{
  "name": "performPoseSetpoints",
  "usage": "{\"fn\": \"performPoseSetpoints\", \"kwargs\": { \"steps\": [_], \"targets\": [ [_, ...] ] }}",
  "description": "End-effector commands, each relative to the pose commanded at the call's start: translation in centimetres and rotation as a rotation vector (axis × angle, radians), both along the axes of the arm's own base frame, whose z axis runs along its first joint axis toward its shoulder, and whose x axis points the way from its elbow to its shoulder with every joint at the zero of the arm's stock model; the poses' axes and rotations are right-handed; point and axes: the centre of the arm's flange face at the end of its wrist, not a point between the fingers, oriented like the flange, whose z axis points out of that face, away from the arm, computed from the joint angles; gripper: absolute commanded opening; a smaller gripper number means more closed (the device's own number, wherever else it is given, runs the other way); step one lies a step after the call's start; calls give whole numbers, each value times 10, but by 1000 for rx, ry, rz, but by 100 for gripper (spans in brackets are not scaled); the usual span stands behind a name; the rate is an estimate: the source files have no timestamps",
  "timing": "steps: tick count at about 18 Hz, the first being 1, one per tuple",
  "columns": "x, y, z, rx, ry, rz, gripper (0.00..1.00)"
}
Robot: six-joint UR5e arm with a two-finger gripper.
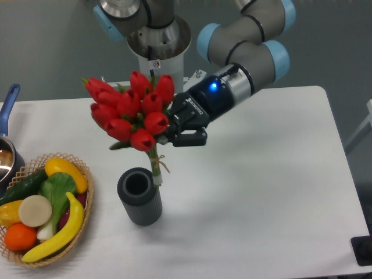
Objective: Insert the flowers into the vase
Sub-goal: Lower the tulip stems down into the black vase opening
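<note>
White table (273, 192) bears vase (139, 196) and basket (87, 200).

Light: bright, even, from overhead
Shadows: soft, faint on the white desk (261, 197)
Focus: slightly soft, low resolution

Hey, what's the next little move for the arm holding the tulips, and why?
Probably nudge the flowers slightly left, then lower them. The gripper holds the bunch above the vase, but the stem tips appear to hang at the right rim of its mouth, not over the opening.
</note>
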Motion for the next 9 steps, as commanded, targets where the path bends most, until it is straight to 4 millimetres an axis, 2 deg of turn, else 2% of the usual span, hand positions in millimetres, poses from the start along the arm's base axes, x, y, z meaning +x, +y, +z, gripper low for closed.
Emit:
{"fn": "performPoseSetpoints", "kwargs": {
  "steps": [3, 9],
  "targets": [
    [8, 4, -8, -14, -15, -13, 7],
    [8, 9, -20, -25, -33, -20, 7]
  ]
}}
